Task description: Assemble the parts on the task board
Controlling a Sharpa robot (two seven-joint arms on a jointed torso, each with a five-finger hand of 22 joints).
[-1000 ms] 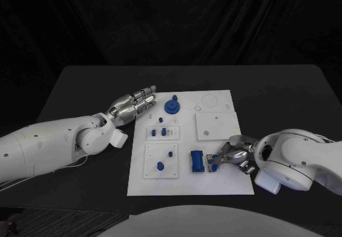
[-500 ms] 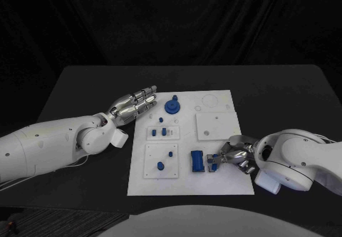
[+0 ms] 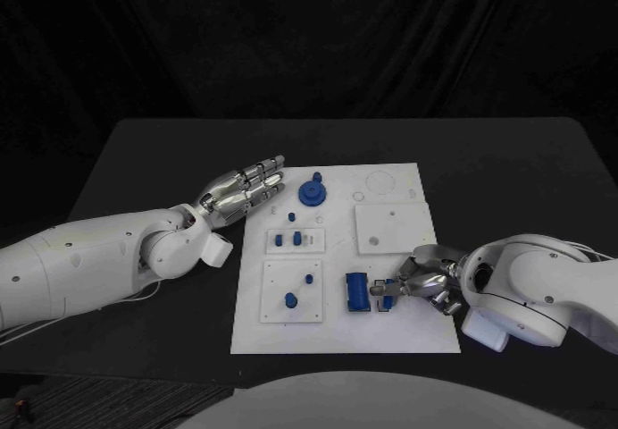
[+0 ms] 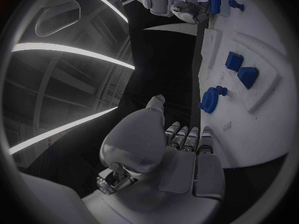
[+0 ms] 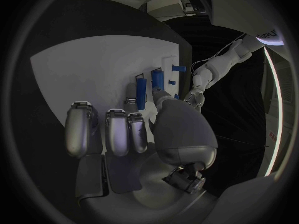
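Observation:
The white task board (image 3: 387,192) lies in the middle of the black table. A blue gear (image 3: 311,192) stands near its far edge, and small blue parts (image 3: 295,238) sit in two raised plates on its left half. A blue block (image 3: 354,292) and a thinner blue piece (image 3: 382,296) with metal pins lie near the front right. My right hand (image 3: 419,284) hovers over the board there, fingers (image 5: 109,129) nearly closed, thumb beside the thin piece (image 5: 141,92) and in front of the block (image 5: 158,78). It holds nothing. My left hand (image 3: 242,190) hovers open at the board's far left edge, beside the gear (image 4: 211,99).
A plain white square plate (image 3: 390,226) with small holes sits on the board's right half. Round outlines (image 3: 380,181) mark the far right corner. Black table (image 3: 154,161) surrounds the board on all sides.

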